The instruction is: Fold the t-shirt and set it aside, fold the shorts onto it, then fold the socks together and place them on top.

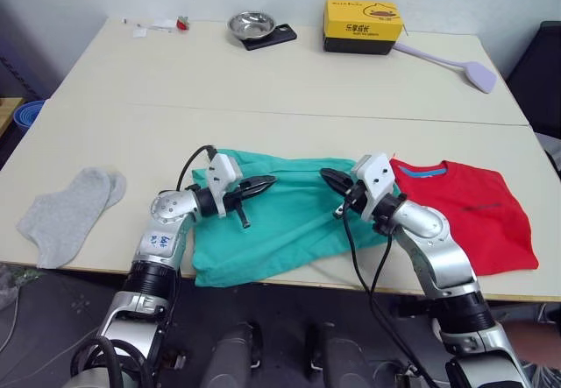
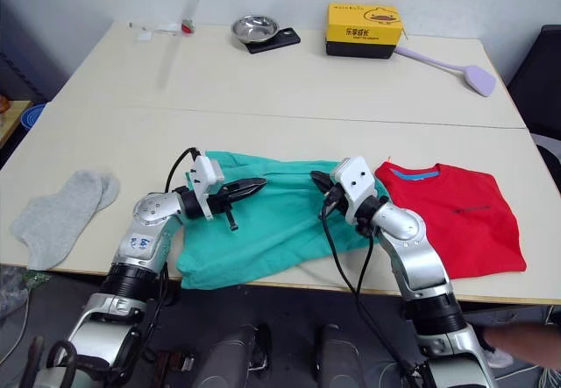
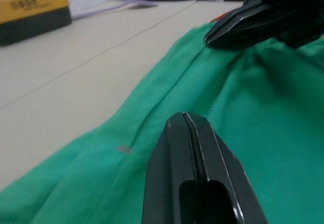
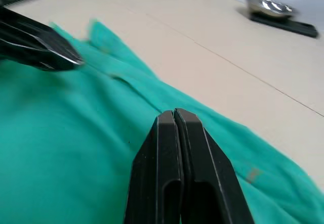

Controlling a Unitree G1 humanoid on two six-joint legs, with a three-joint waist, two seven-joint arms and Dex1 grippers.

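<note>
The teal-green cloth shorts (image 1: 280,217) lie spread and rumpled at the near edge of the pale bench (image 1: 289,90), their lower hem hanging slightly over that edge. Just beside them toward the right end lies the bright red short-sleeved t-shirt (image 1: 469,208), folded flat, its blue neckband facing the far side; the shorts' right edge meets or slightly overlaps it. The pair of light grey ankle socks (image 1: 68,213) lies well apart near the left end of the near edge.

The left gripper (image 1: 263,183) hovers over the upper left part of the shorts, pointing toward the right; its jaws are pressed together with no cloth between them. The right gripper (image 1: 330,178) hovers over the upper right part of the shorts, pointing back toward the left one, its jaws likewise closed on nothing. The two tips face each other across the middle of the garment.

Along the far edge stand a small steel bowl (image 1: 252,25) on a dark flat slab (image 1: 273,36), a yellow and black box (image 1: 362,25), and a lilac long-handled spatula (image 1: 456,65).
</note>
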